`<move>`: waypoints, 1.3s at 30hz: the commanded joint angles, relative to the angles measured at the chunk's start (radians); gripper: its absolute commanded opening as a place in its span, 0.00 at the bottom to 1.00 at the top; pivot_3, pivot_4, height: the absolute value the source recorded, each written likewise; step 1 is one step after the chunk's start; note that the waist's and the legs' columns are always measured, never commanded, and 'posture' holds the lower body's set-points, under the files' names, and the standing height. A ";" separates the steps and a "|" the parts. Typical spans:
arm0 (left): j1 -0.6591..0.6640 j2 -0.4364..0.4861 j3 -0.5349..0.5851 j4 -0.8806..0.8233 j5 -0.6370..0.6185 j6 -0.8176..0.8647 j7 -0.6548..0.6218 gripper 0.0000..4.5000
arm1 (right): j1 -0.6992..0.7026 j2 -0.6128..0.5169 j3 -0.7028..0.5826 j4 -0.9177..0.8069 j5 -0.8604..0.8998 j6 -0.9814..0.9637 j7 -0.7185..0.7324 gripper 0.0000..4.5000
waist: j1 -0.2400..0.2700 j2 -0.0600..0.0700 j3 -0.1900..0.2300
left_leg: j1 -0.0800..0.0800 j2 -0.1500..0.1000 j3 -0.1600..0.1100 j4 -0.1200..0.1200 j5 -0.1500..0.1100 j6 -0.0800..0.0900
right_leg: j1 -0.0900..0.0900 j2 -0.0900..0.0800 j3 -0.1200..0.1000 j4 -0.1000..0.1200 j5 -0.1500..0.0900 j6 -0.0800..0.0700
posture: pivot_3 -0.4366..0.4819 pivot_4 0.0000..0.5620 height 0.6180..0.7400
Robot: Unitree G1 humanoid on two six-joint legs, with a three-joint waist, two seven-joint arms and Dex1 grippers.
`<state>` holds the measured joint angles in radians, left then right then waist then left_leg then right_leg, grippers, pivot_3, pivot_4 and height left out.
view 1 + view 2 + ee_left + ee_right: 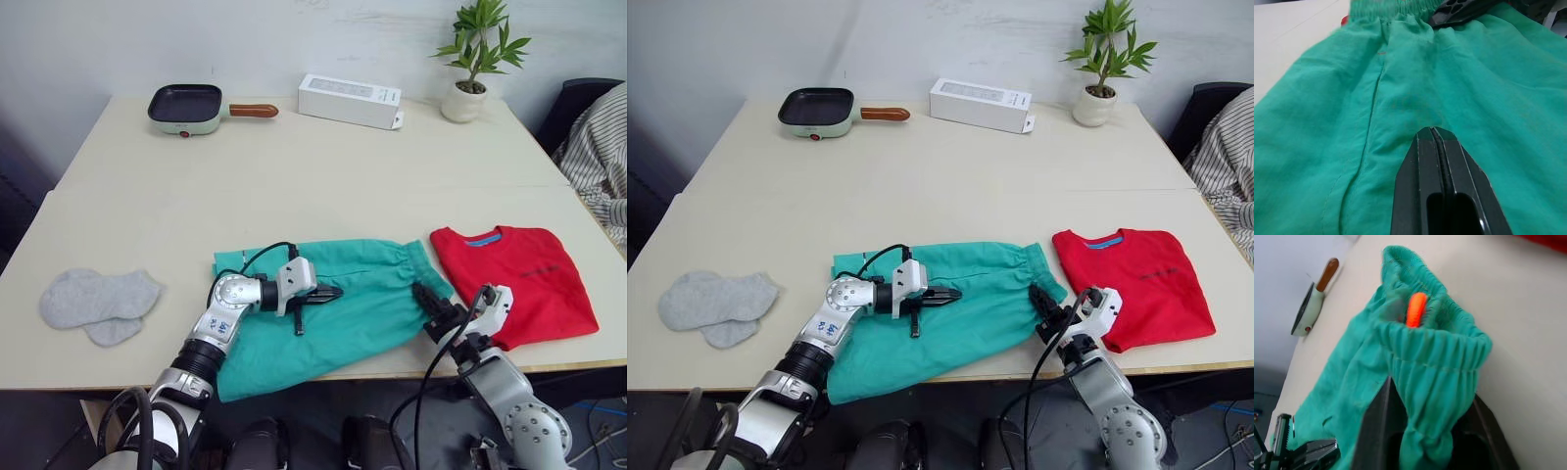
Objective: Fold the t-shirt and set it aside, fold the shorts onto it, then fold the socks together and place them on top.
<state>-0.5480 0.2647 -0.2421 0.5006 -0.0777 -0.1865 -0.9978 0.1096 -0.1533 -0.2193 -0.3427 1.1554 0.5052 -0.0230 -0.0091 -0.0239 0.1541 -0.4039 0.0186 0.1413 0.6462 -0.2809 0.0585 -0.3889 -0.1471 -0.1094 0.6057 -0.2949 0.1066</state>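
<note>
At the table's [294, 176] near edge, the shorts [343, 313] lie flat, the folded t-shirt [514, 279] at their 3 o'clock. Left end effector [328, 293] rests clenched and empty on them; right end effector [429, 299] grasps the shorts' waistband. Socks [96, 304] lie at 9 o'clock.

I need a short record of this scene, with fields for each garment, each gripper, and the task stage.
t-shirt: red, folded, lying flat on the table's right side
shorts: teal, at the front edge, folded in half lengthwise
socks: grey, overlapping, far left
left gripper: shut, empty, over the middle of the shorts
right gripper: waistband bunched between its fingers
task stage: t-shirt done; shorts being handled; socks untouched
background: pan, white box, potted plant
</note>
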 commanded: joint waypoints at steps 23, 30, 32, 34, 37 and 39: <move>0.173 0.104 0.062 -0.432 -0.033 0.428 0.171 0.00 | -0.088 -0.113 0.510 -0.343 -0.886 -0.029 0.075 0.00 | 0.006 0.020 0.018 | -0.003 0.000 0.005 0.000 0.000 -0.004 | -0.007 -0.001 0.000 0.003 0.000 0.001 | 0.48 0.27 1.00; 0.184 0.127 0.096 -0.425 -0.050 0.408 0.177 0.00 | -0.152 -0.048 0.608 -0.303 -0.938 0.056 0.097 0.00 | 0.004 0.020 0.018 | -0.004 0.000 0.005 0.000 -0.001 -0.009 | -0.008 -0.001 -0.002 0.005 0.000 0.002 | 0.48 0.27 1.00; 0.181 0.123 0.102 -0.420 -0.052 0.402 0.184 0.00 | -0.157 -0.036 0.617 -0.294 -0.937 0.074 0.109 0.00 | 0.005 0.020 0.018 | -0.004 0.000 0.005 0.000 -0.001 -0.009 | -0.008 -0.001 -0.002 0.005 0.000 0.002 | 0.48 0.27 1.00; 0.182 0.109 0.121 -0.419 -0.071 0.404 0.199 0.00 | -0.160 -0.028 0.619 -0.283 -0.932 0.094 0.123 0.00 | 0.005 0.020 0.018 | -0.004 0.000 0.005 0.000 -0.001 -0.009 | -0.008 0.000 -0.002 0.005 0.000 0.002 | 0.48 0.27 1.00; 0.197 0.113 0.162 -0.462 -0.160 0.421 0.140 0.00 | -0.162 -0.009 0.586 -0.280 -0.852 0.162 0.173 0.08 | 0.004 0.018 0.020 | -0.004 0.000 0.005 0.001 -0.001 -0.009 | -0.007 -0.001 -0.002 0.005 0.000 0.002 | 0.48 0.27 1.00; 0.213 0.147 0.178 -0.488 -0.178 0.424 0.110 0.00 | -0.179 -0.015 0.530 -0.285 -0.800 0.174 0.221 0.20 | 0.001 0.018 0.020 | -0.003 0.000 0.005 0.001 -0.001 -0.009 | -0.008 -0.001 -0.002 0.005 0.000 0.002 | 0.48 0.27 1.00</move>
<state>-0.3437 0.3870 -0.0924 0.0604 -0.2194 0.2387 -0.8585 -0.0509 -0.1726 0.3570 -0.6000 0.2963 0.6683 0.1552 -0.0080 -0.0063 0.1738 -0.4074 0.0191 0.1464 0.6465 -0.2817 0.0491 -0.3967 -0.1475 -0.1116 0.6108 -0.2947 0.1083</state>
